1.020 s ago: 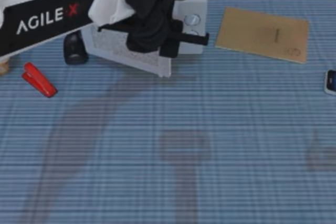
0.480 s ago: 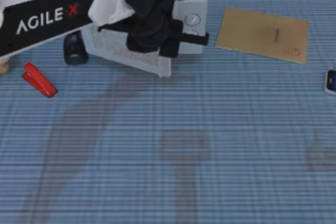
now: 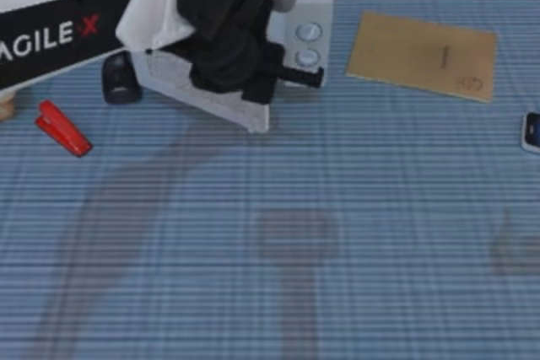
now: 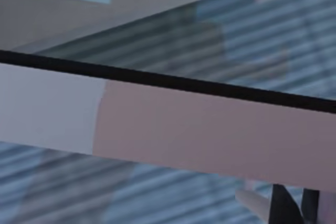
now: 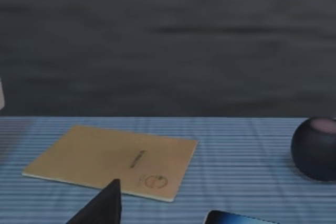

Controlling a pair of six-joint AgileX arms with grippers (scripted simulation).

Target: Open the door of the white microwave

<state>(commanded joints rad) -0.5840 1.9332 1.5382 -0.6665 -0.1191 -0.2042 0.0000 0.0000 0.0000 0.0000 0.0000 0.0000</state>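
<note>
Two knobs (image 3: pixel 305 45) uncovered; left hand (image 3: pixel 268 90) at door (image 3: pixel 221 99) edge, grip unclear; stapler (image 3: pixel 62 128), notebook (image 3: pixel 422 55) nearby.

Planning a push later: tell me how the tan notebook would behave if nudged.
The tan notebook lies flat on the striped table, so it would likely slide, not roll or tip. It looks thin, so probably light and somewhat bendy. Its low edge may be hard for a pincer to catch.
</note>
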